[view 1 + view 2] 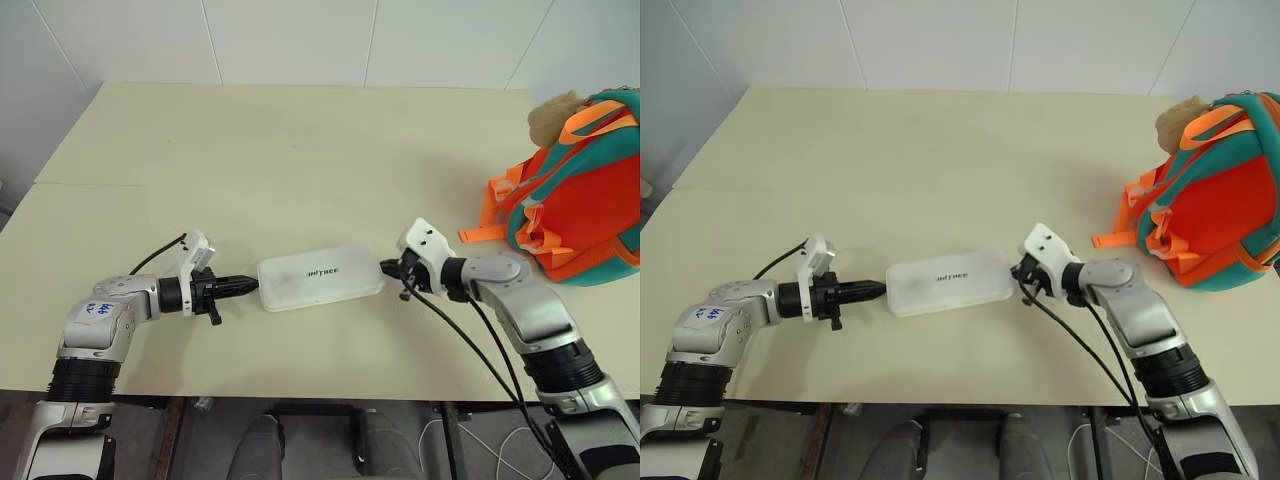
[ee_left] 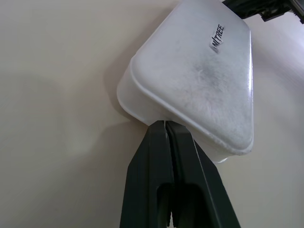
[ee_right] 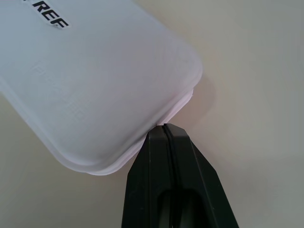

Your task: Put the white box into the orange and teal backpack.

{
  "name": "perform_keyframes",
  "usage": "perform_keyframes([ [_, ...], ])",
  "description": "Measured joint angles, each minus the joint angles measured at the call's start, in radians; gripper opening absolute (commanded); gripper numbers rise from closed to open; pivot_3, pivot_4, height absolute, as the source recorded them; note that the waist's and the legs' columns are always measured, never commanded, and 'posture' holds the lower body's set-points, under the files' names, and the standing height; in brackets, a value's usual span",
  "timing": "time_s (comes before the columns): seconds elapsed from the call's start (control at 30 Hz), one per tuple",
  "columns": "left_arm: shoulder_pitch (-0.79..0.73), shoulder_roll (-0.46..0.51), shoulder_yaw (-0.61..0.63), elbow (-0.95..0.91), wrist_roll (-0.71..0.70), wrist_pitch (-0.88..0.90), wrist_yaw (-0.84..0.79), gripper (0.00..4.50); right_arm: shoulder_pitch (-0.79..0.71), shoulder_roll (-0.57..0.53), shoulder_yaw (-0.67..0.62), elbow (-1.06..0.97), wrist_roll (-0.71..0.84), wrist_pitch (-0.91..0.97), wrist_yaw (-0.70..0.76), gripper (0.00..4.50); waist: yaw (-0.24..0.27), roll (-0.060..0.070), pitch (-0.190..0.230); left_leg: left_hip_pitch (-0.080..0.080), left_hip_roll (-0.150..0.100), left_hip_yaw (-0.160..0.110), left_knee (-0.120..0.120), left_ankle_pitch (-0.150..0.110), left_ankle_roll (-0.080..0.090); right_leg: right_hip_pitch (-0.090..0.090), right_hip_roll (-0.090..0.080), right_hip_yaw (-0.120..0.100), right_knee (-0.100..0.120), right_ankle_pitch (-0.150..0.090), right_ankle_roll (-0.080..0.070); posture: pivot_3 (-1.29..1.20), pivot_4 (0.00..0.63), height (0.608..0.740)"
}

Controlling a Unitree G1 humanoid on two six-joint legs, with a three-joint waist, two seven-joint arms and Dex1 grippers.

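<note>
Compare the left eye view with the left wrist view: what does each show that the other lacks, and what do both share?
Left eye view alone: the orange and teal backpack at the table's far right, with the tan plush bear. Left wrist view alone: the shut left end effector tip meeting the white box's short end up close. Shared: box, table, both end effectors, including the right end effector.

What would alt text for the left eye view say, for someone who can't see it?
A white box lies flat on a cream table, pinched endwise between the shut left gripper and shut right gripper, whose tips meet its two short ends. An orange and teal backpack with a tan plush bear sits at the table's far right.
</note>
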Motion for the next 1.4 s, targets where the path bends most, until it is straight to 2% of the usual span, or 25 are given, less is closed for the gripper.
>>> perform_keyframes([
  [0.53, -0.007, 0.059, -0.037, -0.060, -0.001, 0.042, -0.057, 0.05, 0.110, -0.169, 0.028, -0.244, 0.054, 0.116, 0.144, 0.02, -0.001, 0.000, 0.000, 0.000, 0.000, 0.000, 0.000, -0.001, 0.000, 0.000, 0.000, 0.000, -0.001, -0.001, -0.001, 0.00, 0.150, 0.740],
  [0.8, 0.003, 0.070, -0.040, -0.082, -0.003, 0.064, -0.068, 0.05, 0.124, -0.185, 0.028, -0.246, 0.052, 0.114, 0.142, 0.02, 0.001, 0.000, 0.000, 0.000, 0.000, 0.000, 0.000, -0.001, 0.000, 0.000, 0.000, 0.000, -0.001, -0.001, -0.002, 0.00, 0.150, 0.740],
  [1.07, -0.002, 0.116, -0.040, -0.041, 0.019, 0.066, -0.053, 0.05, 0.133, -0.260, 0.022, -0.218, 0.029, 0.087, 0.140, 0.02, -0.001, 0.000, 0.000, 0.000, 0.000, 0.001, 0.000, -0.001, 0.000, 0.000, 0.000, 0.000, -0.002, -0.002, -0.004, 0.00, 0.150, 0.740],
  [1.2, -0.073, 0.139, -0.033, 0.021, 0.053, 0.083, -0.003, 0.90, 0.132, -0.291, -0.018, -0.183, 0.030, 0.086, 0.141, 0.90, 0.002, 0.000, 0.000, 0.000, 0.000, 0.001, 0.001, -0.001, 0.000, 0.000, 0.000, 0.000, -0.002, -0.002, -0.004, 0.00, 0.150, 0.740],
  [1.4, -0.138, 0.162, -0.005, 0.081, 0.014, 0.178, -0.031, 2.88, 0.126, -0.320, -0.057, -0.146, 0.027, 0.050, 0.144, 3.06, -0.003, 0.000, 0.000, 0.000, 0.000, 0.001, 0.000, -0.001, 0.000, 0.000, 0.000, 0.000, -0.002, -0.001, -0.001, 0.00, 0.150, 0.740],
])
